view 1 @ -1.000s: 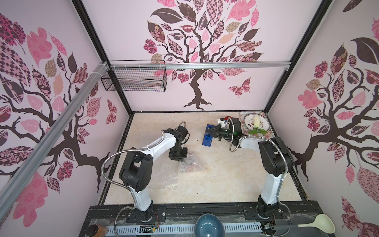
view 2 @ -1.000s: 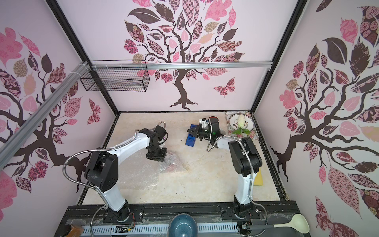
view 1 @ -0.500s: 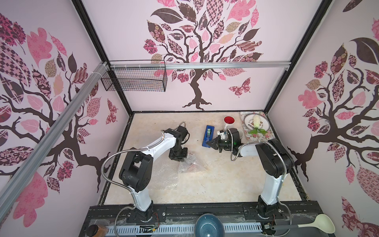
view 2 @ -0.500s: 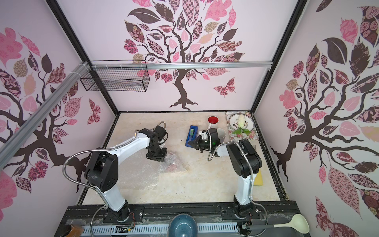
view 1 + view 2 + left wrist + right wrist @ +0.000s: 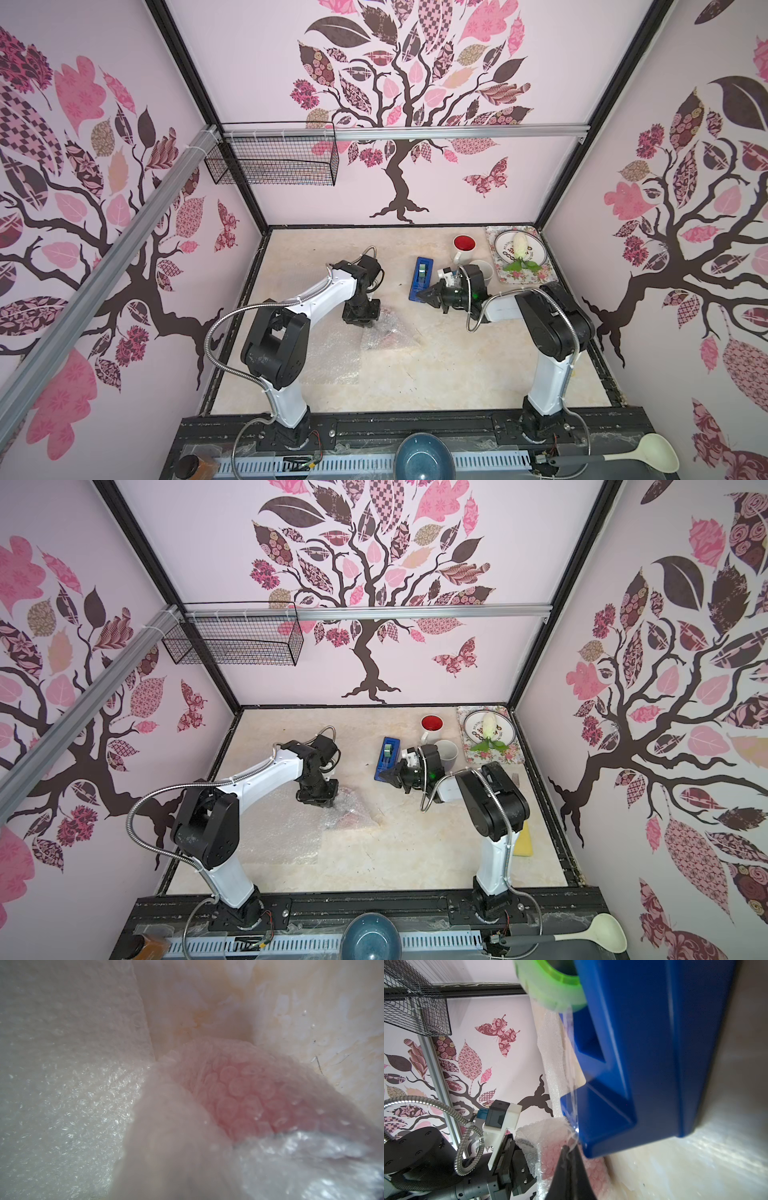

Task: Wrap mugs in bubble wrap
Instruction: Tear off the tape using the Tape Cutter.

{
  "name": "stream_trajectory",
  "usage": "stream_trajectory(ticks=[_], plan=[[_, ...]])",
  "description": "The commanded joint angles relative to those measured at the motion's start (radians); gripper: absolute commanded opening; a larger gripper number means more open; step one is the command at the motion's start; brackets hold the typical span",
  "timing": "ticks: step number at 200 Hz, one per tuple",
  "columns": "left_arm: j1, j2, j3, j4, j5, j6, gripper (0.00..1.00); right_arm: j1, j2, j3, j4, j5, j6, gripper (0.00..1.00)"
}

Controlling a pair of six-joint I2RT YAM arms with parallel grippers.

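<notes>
**The right gripper (image 5: 420,296) has moved back along the tape dispenser (image 5: 422,274) to its near end.**
Its jaws are closed on a strand of clear tape (image 5: 572,1101), so sealing the wrap appears to be the next step. A pinkish item (image 5: 385,331), covered in bubble wrap (image 5: 405,338), lies near this gripper but apart from it. The item is directly beside the left gripper (image 5: 360,320), which pinches the wrap closed.

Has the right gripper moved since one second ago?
Yes. The right gripper moved toward the robot's base, along the blue tape dispenser to its near end.
</notes>
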Motion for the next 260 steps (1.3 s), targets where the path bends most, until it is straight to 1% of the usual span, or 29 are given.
stream_trajectory(ticks=[1,21,37,69,117,140,167,184,199,222,243,260], plan=[[-0.018,0.036,-0.045,0.039,0.023,0.014,0.00,0.020,0.029,-0.017,0.022,-0.004,0.046,0.00],[-0.018,0.036,-0.037,0.038,0.019,0.013,0.00,0.022,0.067,-0.034,0.023,0.005,0.031,0.00],[-0.017,0.031,-0.028,0.033,0.017,0.010,0.00,0.024,0.108,-0.056,0.074,0.011,0.045,0.00],[-0.021,0.025,-0.022,0.029,0.014,0.001,0.00,0.028,0.174,-0.065,0.082,0.053,0.025,0.00],[-0.033,0.017,-0.028,0.031,0.017,-0.014,0.00,0.029,0.182,-0.040,-0.022,0.127,-0.045,0.00],[-0.038,0.018,-0.022,0.033,0.017,-0.019,0.00,0.030,0.206,-0.033,-0.015,0.126,-0.045,0.00],[-0.044,0.023,-0.019,0.034,0.014,-0.022,0.00,0.030,0.196,-0.034,-0.018,0.122,-0.060,0.00],[-0.047,0.024,-0.019,0.034,0.002,-0.025,0.00,0.028,0.146,-0.067,0.044,0.100,-0.035,0.00],[-0.050,0.020,-0.017,0.029,-0.008,-0.028,0.00,0.027,0.073,-0.077,0.015,0.079,-0.043,0.00],[-0.050,0.007,-0.024,0.033,-0.019,-0.039,0.00,0.026,-0.085,-0.102,-0.057,0.044,-0.049,0.00],[-0.051,-0.010,-0.029,0.043,-0.034,-0.061,0.00,0.039,-0.258,-0.162,-0.121,0.020,-0.013,0.00],[-0.061,-0.017,-0.028,0.051,-0.052,-0.085,0.00,0.083,-0.379,-0.202,-0.150,0.010,0.045,0.00]])
